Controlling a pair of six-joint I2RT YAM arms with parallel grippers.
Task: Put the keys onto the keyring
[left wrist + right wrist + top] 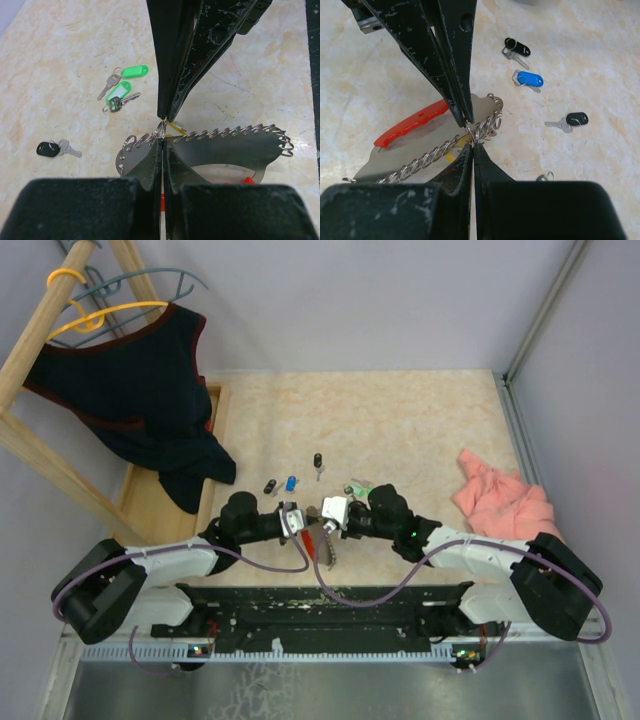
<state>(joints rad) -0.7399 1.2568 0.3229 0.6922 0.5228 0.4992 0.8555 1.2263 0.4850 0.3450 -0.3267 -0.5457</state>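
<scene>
The keyring (323, 546), a red band (410, 122) with a grey strip lined with small split rings (225, 142), lies at the table's near middle. My left gripper (162, 141) is shut on the strip's ringed edge. My right gripper (472, 145) meets it tip to tip, shut on a small split ring there. A yellow key head (451, 155) shows just under that spot. Loose keys lie beyond: two green (134, 71), one blue (529, 79), two black (517, 47) (575, 119).
A pink cloth (500, 498) lies at the right. A dark garment (140, 380) hangs on a wooden rack (60, 310) at the far left, over a wooden board (165, 505). Grey walls close the table's back and sides.
</scene>
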